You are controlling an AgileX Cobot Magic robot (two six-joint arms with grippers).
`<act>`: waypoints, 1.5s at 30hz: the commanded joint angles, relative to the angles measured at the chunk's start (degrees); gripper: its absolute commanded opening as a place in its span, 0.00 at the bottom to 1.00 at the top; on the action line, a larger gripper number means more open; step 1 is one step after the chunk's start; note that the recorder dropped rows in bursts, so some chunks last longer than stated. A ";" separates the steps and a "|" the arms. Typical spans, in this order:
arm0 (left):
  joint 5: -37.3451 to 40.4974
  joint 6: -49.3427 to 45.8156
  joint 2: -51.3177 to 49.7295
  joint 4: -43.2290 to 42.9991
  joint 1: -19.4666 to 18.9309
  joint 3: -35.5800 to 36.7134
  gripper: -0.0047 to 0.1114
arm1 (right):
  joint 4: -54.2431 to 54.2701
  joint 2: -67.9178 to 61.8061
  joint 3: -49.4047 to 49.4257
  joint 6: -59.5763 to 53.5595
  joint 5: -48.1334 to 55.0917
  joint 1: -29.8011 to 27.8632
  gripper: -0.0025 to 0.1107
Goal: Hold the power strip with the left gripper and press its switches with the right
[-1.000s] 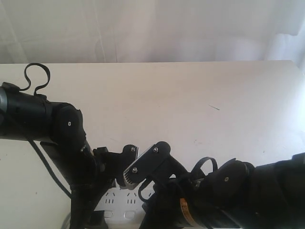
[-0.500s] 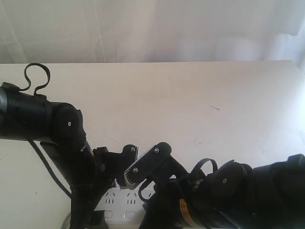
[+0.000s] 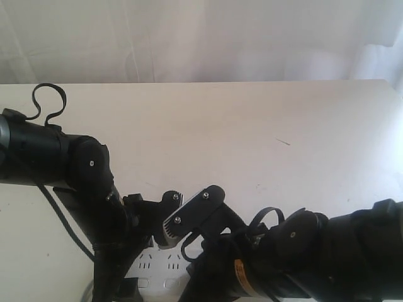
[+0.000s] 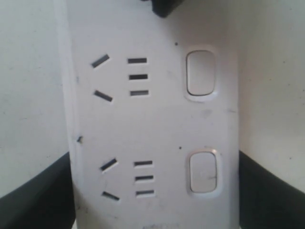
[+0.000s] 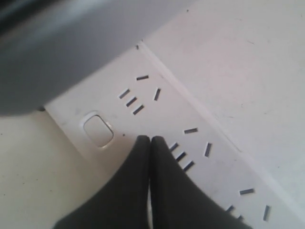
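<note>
The white power strip (image 4: pixel 157 119) fills the left wrist view, with two switches (image 4: pixel 200 71) along one edge. My left gripper (image 4: pixel 155 157) is shut on the power strip, one black finger against each long side. In the exterior view only a short piece of the strip (image 3: pixel 157 272) shows under both arms, below the left gripper (image 3: pixel 151 220). My right gripper (image 5: pixel 150 139) is shut, its tips resting on the strip's face (image 5: pixel 157 114) just beside one switch (image 5: pixel 98 129). Its ribbed finger pad (image 3: pixel 169 234) slants down over the strip.
The pale table (image 3: pixel 252 138) stretches back to a white curtain. A black cable loop (image 3: pixel 49 94) rises from the left arm. An orange label (image 3: pixel 239 277) marks the right arm. A blurred grey shape (image 5: pixel 47 47) hangs close above the strip in the right wrist view.
The right arm has shifted slightly left and its finger has tipped a little lower toward the strip. The left arm has not moved.
</note>
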State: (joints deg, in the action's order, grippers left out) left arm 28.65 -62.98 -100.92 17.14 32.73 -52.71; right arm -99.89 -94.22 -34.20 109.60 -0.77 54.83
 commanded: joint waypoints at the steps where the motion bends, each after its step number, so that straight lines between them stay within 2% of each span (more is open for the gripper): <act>1: 2.22 1.50 -1.87 -1.64 -0.01 0.99 0.04 | -0.05 -2.93 5.13 1.13 -3.42 0.03 0.02; 20: 1.10 3.18 -1.87 -1.54 -0.01 0.99 0.04 | 2.25 -2.50 6.75 1.13 -1.58 0.03 0.02; 27: 1.35 4.36 -1.87 -1.54 -0.01 0.99 0.04 | 2.26 8.44 6.75 1.01 2.98 0.03 0.02; 34: 1.35 4.58 -1.87 -1.79 -0.01 0.99 0.04 | 2.41 21.03 7.67 1.17 2.70 0.03 0.02; 45: 1.35 9.24 -1.87 -3.08 -0.01 0.99 0.04 | 2.64 21.93 12.73 1.64 5.90 0.03 0.02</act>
State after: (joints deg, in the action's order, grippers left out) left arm 27.90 -56.16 -100.92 16.50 32.83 -52.71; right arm -97.39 -72.64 -22.11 110.91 4.32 54.83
